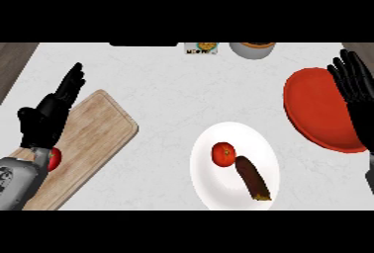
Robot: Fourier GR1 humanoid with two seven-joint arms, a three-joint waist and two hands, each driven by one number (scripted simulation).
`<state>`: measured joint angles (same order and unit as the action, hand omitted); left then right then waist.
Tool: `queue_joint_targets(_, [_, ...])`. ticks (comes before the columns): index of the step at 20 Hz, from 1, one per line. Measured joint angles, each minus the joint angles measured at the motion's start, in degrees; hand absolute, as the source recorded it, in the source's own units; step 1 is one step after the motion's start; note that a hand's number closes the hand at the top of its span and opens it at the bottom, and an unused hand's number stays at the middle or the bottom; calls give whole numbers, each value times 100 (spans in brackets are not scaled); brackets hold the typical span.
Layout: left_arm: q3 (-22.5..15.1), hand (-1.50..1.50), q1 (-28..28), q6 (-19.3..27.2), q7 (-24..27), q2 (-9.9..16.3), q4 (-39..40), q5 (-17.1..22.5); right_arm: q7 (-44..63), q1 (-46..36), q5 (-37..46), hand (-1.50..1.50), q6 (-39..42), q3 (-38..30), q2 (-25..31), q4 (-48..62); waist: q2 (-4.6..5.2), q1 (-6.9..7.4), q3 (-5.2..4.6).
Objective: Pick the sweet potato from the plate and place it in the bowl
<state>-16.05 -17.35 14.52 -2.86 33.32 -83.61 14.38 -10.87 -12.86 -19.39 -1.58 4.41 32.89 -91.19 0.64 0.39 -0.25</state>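
Head view: a white plate (pixel 219 192) sits on the pale counter (pixel 161 79) near the lower middle, carrying a tomato (pixel 223 153) and, touching it on the right, the dark brown sweet potato (pixel 253 179) — lying slanted toward the lower right. The red bowl (pixel 314 111) stands to the upper right, apart from the plate. The right hand (pixel 354 84) is over the bowl's right rim, fingers straight, holding nothing. The left hand (pixel 50 116) shows at the left edge — fingers extended, empty — above a wooden cutting board (pixel 95 133), with a small red thing (pixel 54 159) beside its wrist.
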Motion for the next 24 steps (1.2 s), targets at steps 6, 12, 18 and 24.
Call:
queue_joint_targets(6, [-110, 0, 56, 260, -22, -560, -131, 34, 800, 383, 573, 150, 625, 1484, -83, -55, -25, 89, 2])
queue_joint_targets(12, [-186, 0, 468, 422, 88, -1010, -202, 204, 429, 1224, 1875, -150, -821, 1965, -597, -216, -103, -111, 9])
queue_joint_targets(18, [-303, 0, 716, 530, 233, -1349, -267, 37, -290, 2256, 2359, -150, -1597, 2310, -1074, -1113, -88, -118, 22])
queue_joint_targets(24, [-187, 0, 724, 420, 254, -1430, -285, -10, 1176, 2343, 3325, -150, -1862, 2288, -682, -2352, -83, -82, 15])
